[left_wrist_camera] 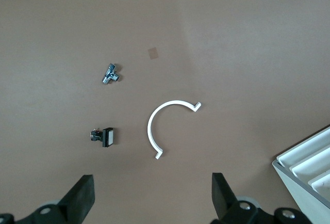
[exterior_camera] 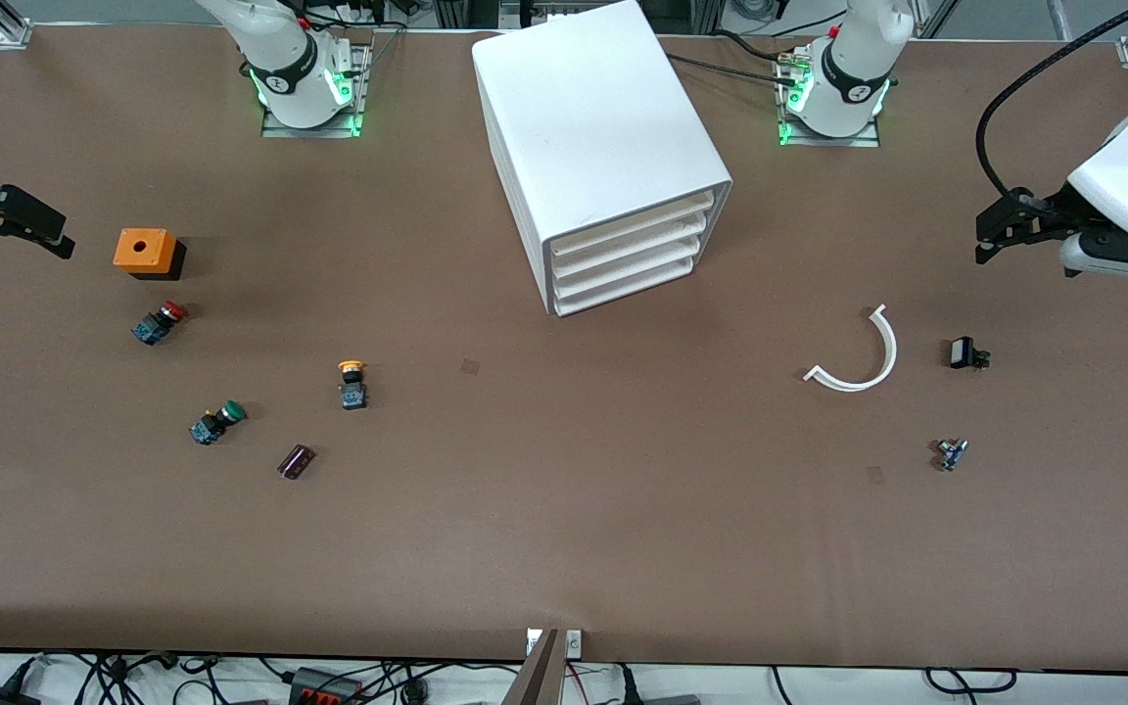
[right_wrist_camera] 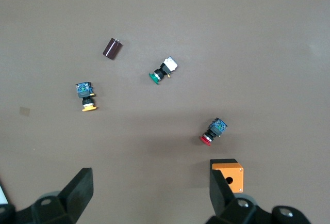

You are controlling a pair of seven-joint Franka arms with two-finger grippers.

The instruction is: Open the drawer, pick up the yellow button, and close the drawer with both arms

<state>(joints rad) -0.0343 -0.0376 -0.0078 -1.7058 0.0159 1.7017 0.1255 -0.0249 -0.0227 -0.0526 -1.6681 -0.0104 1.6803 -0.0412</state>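
Observation:
The white cabinet (exterior_camera: 603,147) stands at the middle of the table between the two arm bases, and its corner shows in the left wrist view (left_wrist_camera: 309,170). Its top drawer (exterior_camera: 634,217) is shut, like the three below it. The yellow-capped button (exterior_camera: 352,384) lies on the bare table, nearer to the front camera than the cabinet and toward the right arm's end; it also shows in the right wrist view (right_wrist_camera: 86,96). My right gripper (exterior_camera: 60,233) is open and empty in the air over the right arm's end of the table, beside an orange box. My left gripper (exterior_camera: 987,235) is open and empty over the left arm's end.
An orange box (exterior_camera: 146,252), a red-capped button (exterior_camera: 161,322), a green-capped button (exterior_camera: 217,421) and a dark cylinder (exterior_camera: 296,461) lie around the yellow button. A white curved strip (exterior_camera: 858,352), a small black part (exterior_camera: 965,353) and a small metal part (exterior_camera: 951,453) lie below the left gripper.

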